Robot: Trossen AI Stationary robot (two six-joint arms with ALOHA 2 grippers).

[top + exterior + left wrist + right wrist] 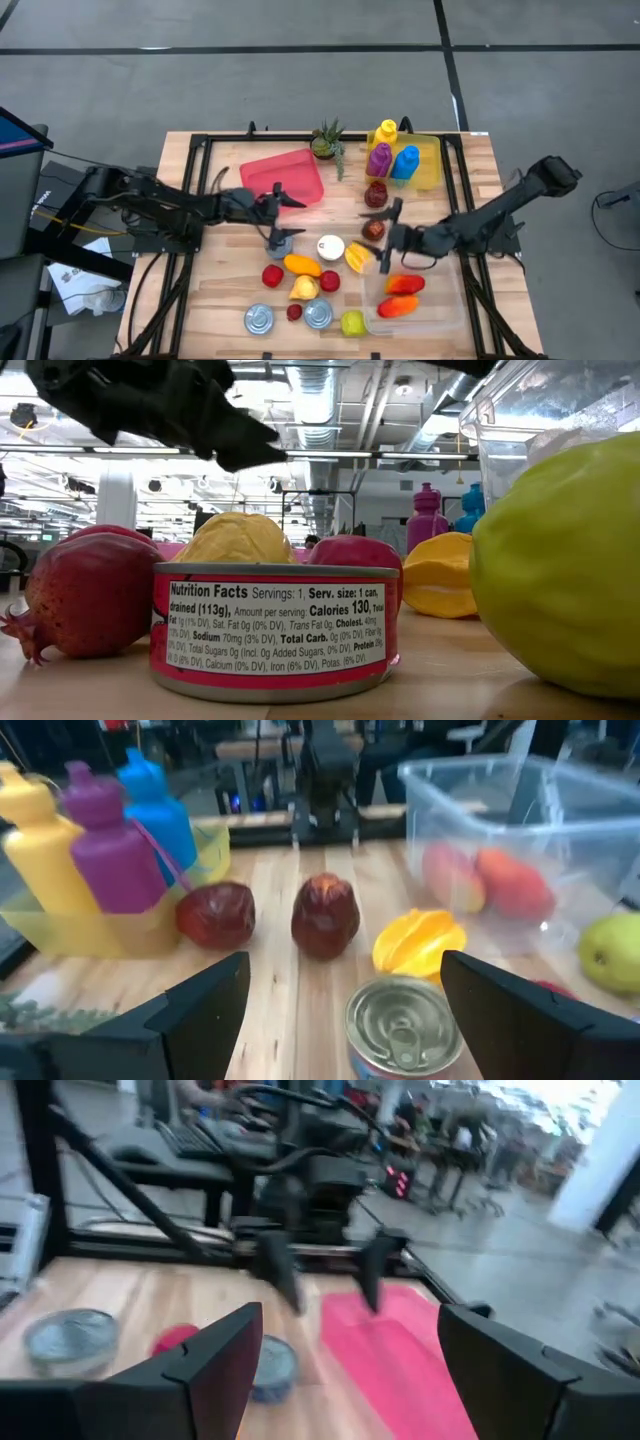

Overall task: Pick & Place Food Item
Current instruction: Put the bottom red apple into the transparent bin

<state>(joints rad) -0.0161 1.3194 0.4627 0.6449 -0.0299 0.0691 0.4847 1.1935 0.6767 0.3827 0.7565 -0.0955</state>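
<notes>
Loose food lies mid-table: an upright can (331,247), a yellow star fruit (358,256), two dark red fruits (374,229), an orange fruit (301,265), red fruits (272,275), three more cans (259,319) and a green pear (352,322). My left gripper (279,216) is open, level, left of the upright can (405,1025), touching nothing. My right gripper (389,237) is open beside the dark red fruits, facing the left arm, with nothing between its fingers (215,1360).
A clear bin (420,300) at the near right holds red and orange fruit (402,296). A red tray (285,178), a small plant (327,140) and a yellow bin (430,165) with three bottles stand at the far side. Black frame rails border both table sides.
</notes>
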